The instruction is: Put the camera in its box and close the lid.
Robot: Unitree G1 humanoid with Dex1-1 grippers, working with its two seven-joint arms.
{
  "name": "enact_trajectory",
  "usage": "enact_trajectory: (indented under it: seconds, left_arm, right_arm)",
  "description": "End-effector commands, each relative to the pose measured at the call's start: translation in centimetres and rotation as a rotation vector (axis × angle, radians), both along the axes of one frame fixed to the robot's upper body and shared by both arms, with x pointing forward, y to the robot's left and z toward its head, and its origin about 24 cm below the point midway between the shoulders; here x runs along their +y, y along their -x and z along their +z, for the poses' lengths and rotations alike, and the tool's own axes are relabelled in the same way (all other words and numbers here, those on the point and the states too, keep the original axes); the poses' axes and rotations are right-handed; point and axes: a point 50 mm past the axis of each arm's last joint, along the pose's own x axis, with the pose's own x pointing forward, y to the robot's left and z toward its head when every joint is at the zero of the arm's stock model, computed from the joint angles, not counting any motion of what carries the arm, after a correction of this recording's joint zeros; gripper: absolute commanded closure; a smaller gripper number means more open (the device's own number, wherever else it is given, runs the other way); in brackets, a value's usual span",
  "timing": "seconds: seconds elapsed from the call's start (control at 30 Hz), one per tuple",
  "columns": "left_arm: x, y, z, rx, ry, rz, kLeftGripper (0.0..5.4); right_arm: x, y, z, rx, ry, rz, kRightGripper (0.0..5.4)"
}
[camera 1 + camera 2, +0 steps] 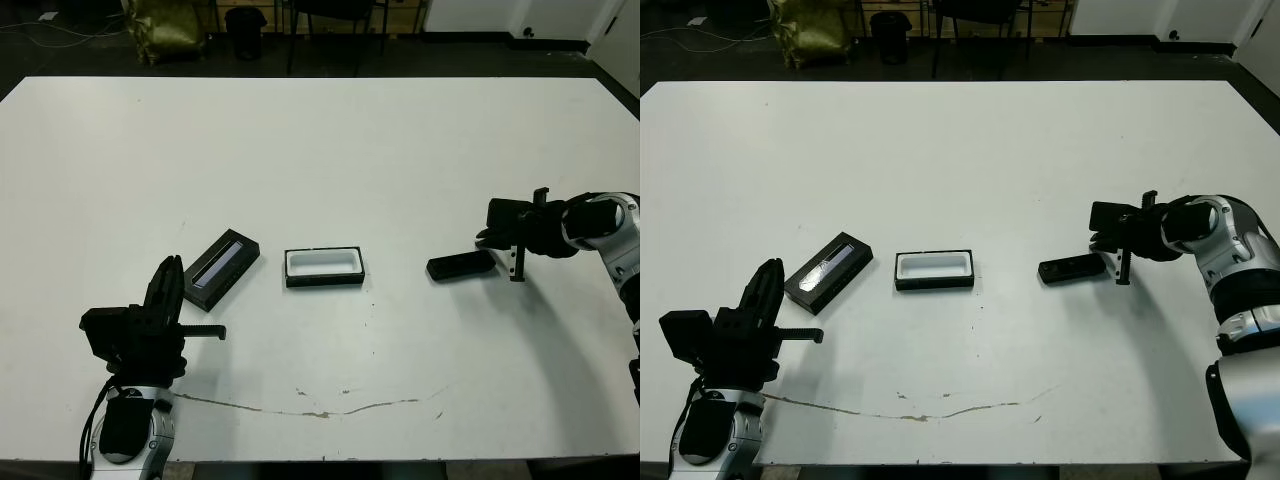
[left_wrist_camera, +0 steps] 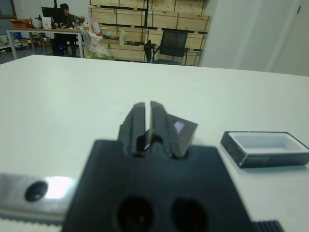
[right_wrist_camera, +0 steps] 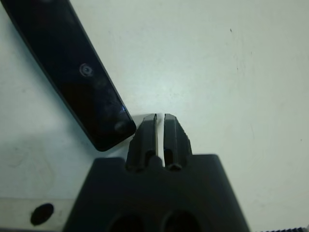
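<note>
The white counter [image 1: 320,140] carries three task items in a row. The camera [image 1: 461,266] lies flat toward the right side, unheld, well apart from the box [image 1: 323,268]. The box sits near the centre, open side up, with its white lining exposed and nothing inside. The lid [image 1: 221,270] lies flat just left of the box, set at an angle, grey stripe facing up, separate from the box.

The right tool [image 3: 160,126] is positioned just beside the near end of the camera. Its two black fingers are pressed together with only a thin slit between them, and they grip nothing.

The left tool [image 2: 147,121] is near the front left edge of the counter, pointing toward the lid. Its fingers are likewise closed together and hold nothing.
</note>
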Motion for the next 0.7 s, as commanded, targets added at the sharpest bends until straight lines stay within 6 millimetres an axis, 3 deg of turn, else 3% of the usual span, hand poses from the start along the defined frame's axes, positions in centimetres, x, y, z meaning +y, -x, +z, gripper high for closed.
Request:
enact_trajectory:
  seconds: [0.03, 0.7]
  left_arm:
    - [0.1, 0.3, -0.6, 0.037, -0.003, 0.01, 5.38]
    - [0.1, 0.3, -0.5, 0.044, -0.004, 0.018, 5.38]
  right_arm:
    - [-0.6, 1.4, -1.9, 0.091, 0.019, 0.022, 5.4]
    - [-0.9, 2.7, -1.8, 0.116, -0.023, 0.056, 5.4]
